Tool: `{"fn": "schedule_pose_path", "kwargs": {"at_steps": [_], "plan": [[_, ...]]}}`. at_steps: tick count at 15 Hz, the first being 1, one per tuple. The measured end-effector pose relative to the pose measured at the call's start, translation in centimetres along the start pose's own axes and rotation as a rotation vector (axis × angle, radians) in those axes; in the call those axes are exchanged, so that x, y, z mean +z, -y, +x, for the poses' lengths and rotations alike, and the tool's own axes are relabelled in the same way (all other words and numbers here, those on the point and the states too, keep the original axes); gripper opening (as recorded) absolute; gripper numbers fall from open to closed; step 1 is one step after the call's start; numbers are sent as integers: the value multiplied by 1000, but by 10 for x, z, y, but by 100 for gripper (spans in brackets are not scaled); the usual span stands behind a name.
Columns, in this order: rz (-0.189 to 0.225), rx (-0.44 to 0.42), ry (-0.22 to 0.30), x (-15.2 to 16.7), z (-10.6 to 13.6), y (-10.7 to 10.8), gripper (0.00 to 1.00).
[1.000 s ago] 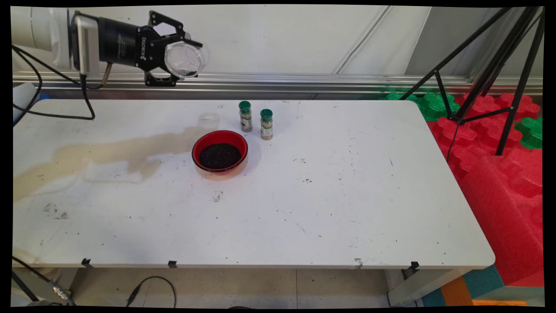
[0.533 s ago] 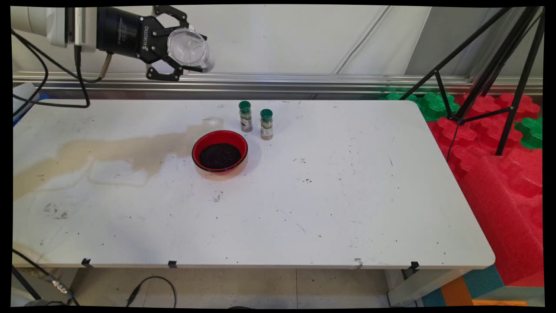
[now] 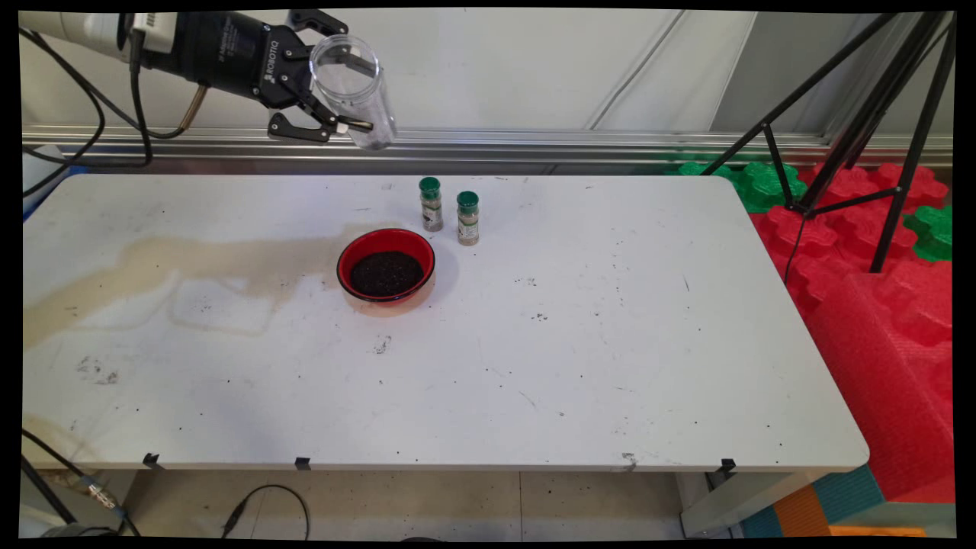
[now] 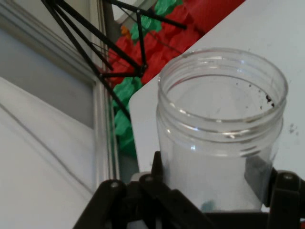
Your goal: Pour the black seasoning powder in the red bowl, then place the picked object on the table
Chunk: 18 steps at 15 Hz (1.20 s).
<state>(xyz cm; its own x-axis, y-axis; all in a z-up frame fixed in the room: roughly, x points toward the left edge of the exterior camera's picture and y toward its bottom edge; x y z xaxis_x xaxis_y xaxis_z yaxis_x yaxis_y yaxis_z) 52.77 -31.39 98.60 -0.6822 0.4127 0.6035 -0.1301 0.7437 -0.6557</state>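
Your pincer (image 3: 324, 91) pinches a tilted clear jar (image 3: 352, 90) high up; clinging specks could spill onto the table (image 3: 610, 343) below.

White arm link (image 3: 72, 23), black cylindrical gripper (image 3: 335, 84) body with white ROBOTIQ lettering (partly legible), black jointed linkage, black cables (image 3: 91, 130) drooping beside the wrist.

The clear jar's (image 4: 221, 138) base is visible beyond the end effector (image 4: 214, 191), apparently near-empty.
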Motion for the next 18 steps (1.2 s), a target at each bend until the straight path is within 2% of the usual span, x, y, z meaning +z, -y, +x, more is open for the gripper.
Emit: {"fn": "schedule_pose_path", "kwargs": {"at_steps": [9,18], "plan": [[-72,-222,-71,31,9,10,0],[-139,-463,-138,93,0,8,0]]}}
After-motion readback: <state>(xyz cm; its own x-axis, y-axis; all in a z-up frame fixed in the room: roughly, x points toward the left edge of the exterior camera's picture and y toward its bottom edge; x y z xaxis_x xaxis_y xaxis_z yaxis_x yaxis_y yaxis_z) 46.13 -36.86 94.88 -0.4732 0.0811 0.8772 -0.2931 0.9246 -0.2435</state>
